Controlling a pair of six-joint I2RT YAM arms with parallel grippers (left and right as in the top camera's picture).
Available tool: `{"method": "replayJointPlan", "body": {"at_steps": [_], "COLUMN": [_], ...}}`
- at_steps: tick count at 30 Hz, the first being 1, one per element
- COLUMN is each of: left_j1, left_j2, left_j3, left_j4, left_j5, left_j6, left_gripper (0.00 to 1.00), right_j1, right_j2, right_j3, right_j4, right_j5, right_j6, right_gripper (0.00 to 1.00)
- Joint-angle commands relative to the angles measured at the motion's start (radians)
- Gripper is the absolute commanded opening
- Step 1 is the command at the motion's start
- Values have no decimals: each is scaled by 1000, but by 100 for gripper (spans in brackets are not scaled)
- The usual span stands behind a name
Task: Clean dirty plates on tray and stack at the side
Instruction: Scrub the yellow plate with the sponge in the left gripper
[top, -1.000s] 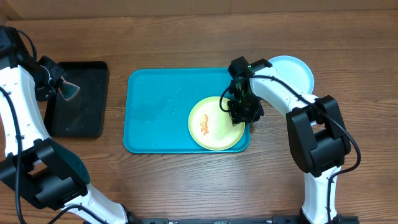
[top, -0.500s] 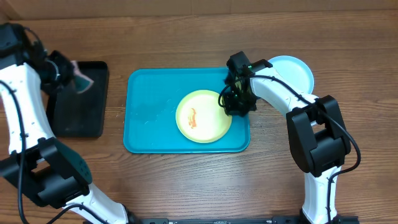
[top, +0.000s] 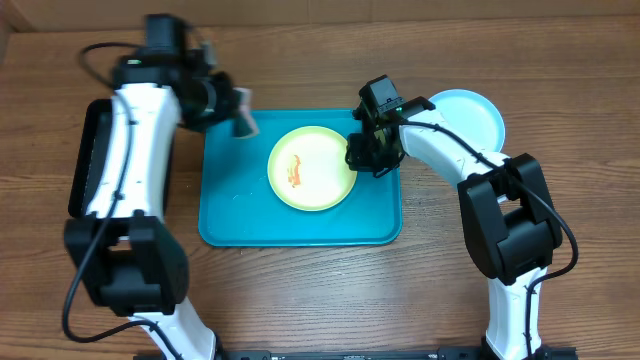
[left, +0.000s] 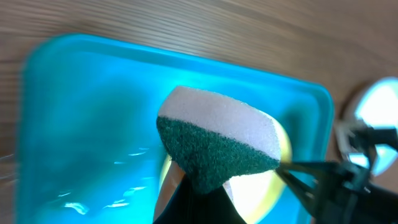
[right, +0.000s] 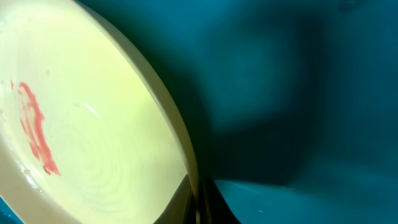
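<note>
A yellow-green plate (top: 311, 168) with an orange-red smear lies on the teal tray (top: 240, 215). My right gripper (top: 362, 152) is shut on the plate's right rim; the right wrist view shows the rim (right: 180, 149) pinched between the fingers and the smear (right: 34, 127). My left gripper (top: 236, 110) is shut on a sponge (left: 217, 146), white with a green scrub face, held over the tray's upper left edge, just left of the plate. A light blue plate (top: 470, 115) lies on the table right of the tray. The white plate is not in view.
A black tray (top: 85, 170) lies left of the teal tray, partly hidden by my left arm. Water streaks (left: 93, 196) shine on the teal tray's floor. Bare wooden table (top: 300, 300) surrounds both trays.
My left arm has swung right from over the black tray to the teal tray's upper left with the sponge. My right gripper has dragged the yellow-green plate left and up along the tray.
</note>
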Motion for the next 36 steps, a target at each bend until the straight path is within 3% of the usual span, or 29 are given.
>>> {"method": "replayJointPlan", "body": {"at_steps": [1, 9, 17, 22, 27, 29, 32, 36], "left_j1": [-73, -219, -253, -253, -238, -232, -231, -239], "left_j2": [46, 195, 274, 296, 295, 295, 295, 295], "left_j3": [-36, -37, -39, -40, -38, -31, 3, 26], "left_j4": [18, 37, 19, -27, -95, -101, -105, -37], "left_j5": [18, 20, -14, -266, -661, -719, -691, -373], "left_j6": [-12, -25, -89, -125, -182, -184, -184, -129], "left_gripper": [4, 4, 4, 4, 4, 4, 4, 4], "right_j1": [30, 51, 40, 40, 40, 40, 40, 41], "right_j2": [8, 8, 8, 8, 8, 8, 8, 8], "right_j3": [-7, -7, -7, -7, -7, -7, -7, -7], "right_j4": [29, 34, 29, 29, 9, 3, 2, 3], "right_j5": [-12, 11, 41, 45, 76, 76, 76, 75], "right_j6": [71, 79, 101, 101, 101, 101, 101, 101], "right_gripper": [4, 4, 4, 4, 4, 4, 4, 4]}}
